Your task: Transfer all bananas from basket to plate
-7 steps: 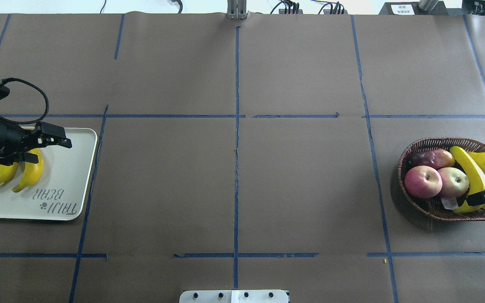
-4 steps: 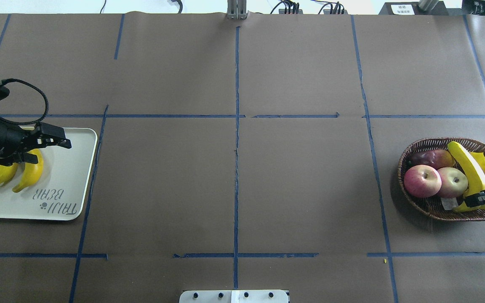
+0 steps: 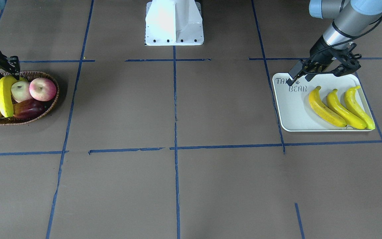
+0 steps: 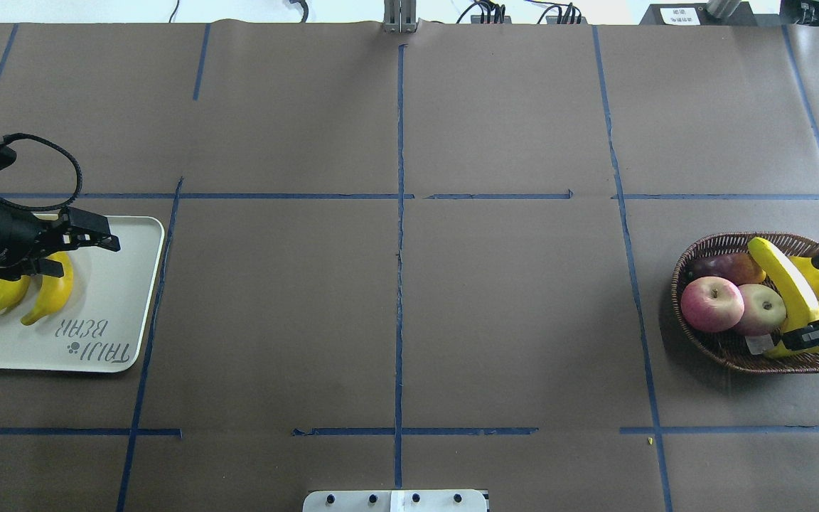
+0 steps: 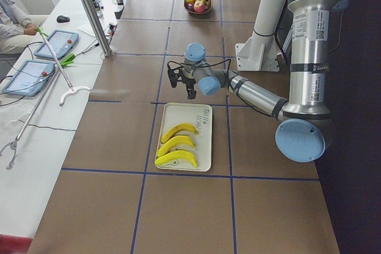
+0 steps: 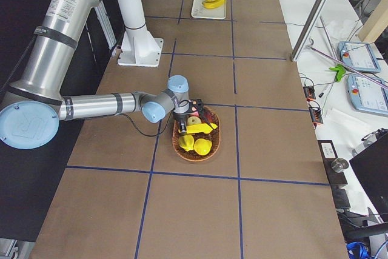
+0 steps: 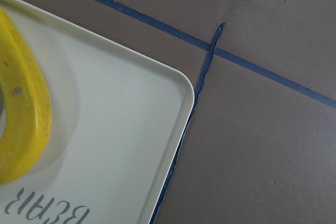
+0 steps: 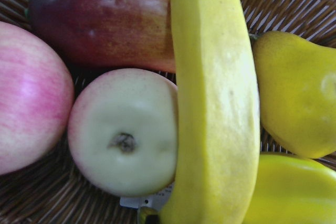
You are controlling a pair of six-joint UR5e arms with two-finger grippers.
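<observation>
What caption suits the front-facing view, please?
Three bananas on plate; right gripper closes on fourth banana in basket.

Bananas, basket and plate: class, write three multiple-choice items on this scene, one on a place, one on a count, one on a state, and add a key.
1. Where is the fourth banana? A on the plate; B in the left gripper; C in the basket, the right gripper closing on it.
2. How many bananas lie on the plate? A two; B three; C four.
3. The left gripper is: A open and empty; B shut on a banana; C out of view.
Key: 1 C, it leans across the basket's other fruit in the overhead view; 2 B, three lie side by side; 3 A, its fingers stand apart over the plate's corner.
</observation>
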